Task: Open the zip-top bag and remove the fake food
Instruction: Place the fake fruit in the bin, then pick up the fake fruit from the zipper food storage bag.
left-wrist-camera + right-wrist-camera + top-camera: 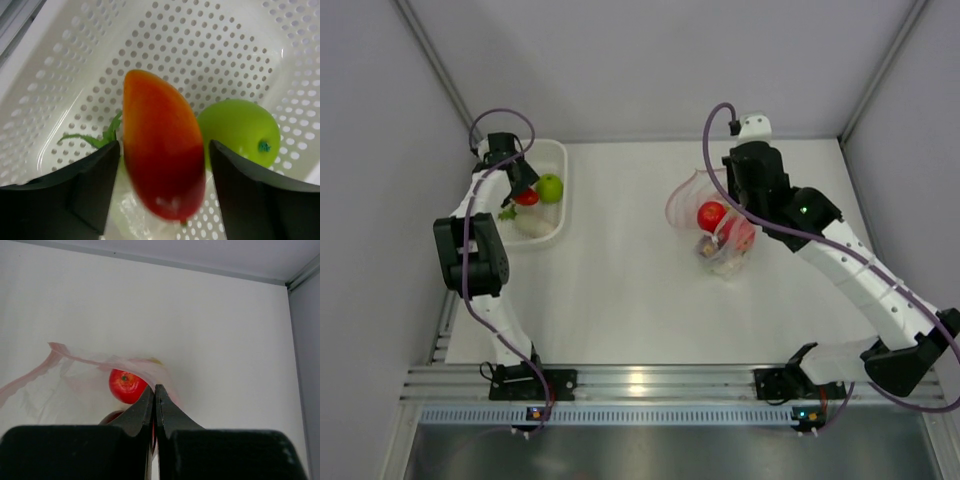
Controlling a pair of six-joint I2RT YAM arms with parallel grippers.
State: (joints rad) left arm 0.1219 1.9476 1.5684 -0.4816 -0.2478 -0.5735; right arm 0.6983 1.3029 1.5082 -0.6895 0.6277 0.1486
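Note:
My left gripper (523,185) hangs over the white perforated basket (563,160), and in the left wrist view its jaws (165,145) stand open. An orange-red fruit (160,150) sits blurred between the fingers, with a gap on each side. Below lie a green fruit (240,127) and green leaves (107,136). My right gripper (154,387) is shut on the pinkish edge of the zip-top bag (75,375) and holds its mouth up. A red fruit (126,385) and other fake food lie inside the bag (705,215) at mid table.
From above, the basket at the far left holds a green fruit (550,187), a red one (527,197) and a white radish (532,222). Grey walls close in the table on three sides.

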